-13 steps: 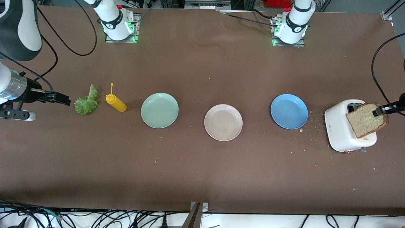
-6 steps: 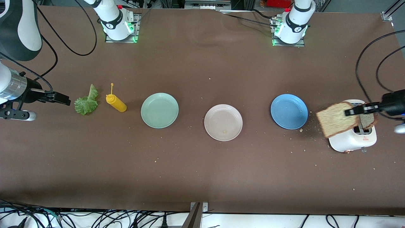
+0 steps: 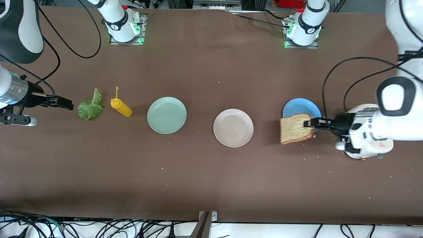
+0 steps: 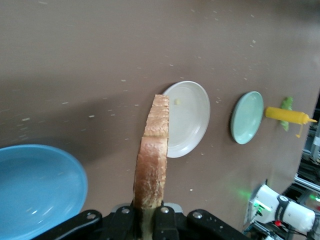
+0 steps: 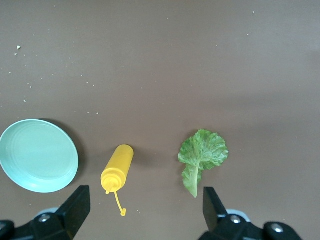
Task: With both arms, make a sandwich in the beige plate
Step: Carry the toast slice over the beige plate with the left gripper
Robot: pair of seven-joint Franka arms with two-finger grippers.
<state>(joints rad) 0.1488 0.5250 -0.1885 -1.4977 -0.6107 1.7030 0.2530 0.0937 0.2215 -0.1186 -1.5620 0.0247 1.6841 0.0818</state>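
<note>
Bread placement is the step in hand. The table [image 3: 211,185] carries three plates in a row, and the left arm [image 3: 393,122] reaches in from its own end with a slice [image 3: 295,128] pinched tight by one crust edge in the left gripper [image 3: 312,123]. The slice hangs in the air over the edge of the blue plate [image 3: 299,105]. The beige plate [image 3: 233,128] lies on the table ahead of the fingertips, along the line the gripper points, and it is empty apart from a crumb.

To do this well, I judge the arm should carry the slice on until its middle is over the beige plate's middle, turn the wrist so the broad face lies level, lower it close to the plate, and only then part the fingers, so the bread does not flop over the rim.

In the left wrist view the slice [image 4: 152,165] shows edge-on, its length running straight out from the fingers toward the beige plate [image 4: 192,120], free edge leading.

At the other end of the table the right arm waits; the right gripper [image 3: 61,101] is spread wide and empty, with the lettuce [image 3: 90,106] just off its fingertips and the mustard bottle [image 3: 121,107] next along.
</note>
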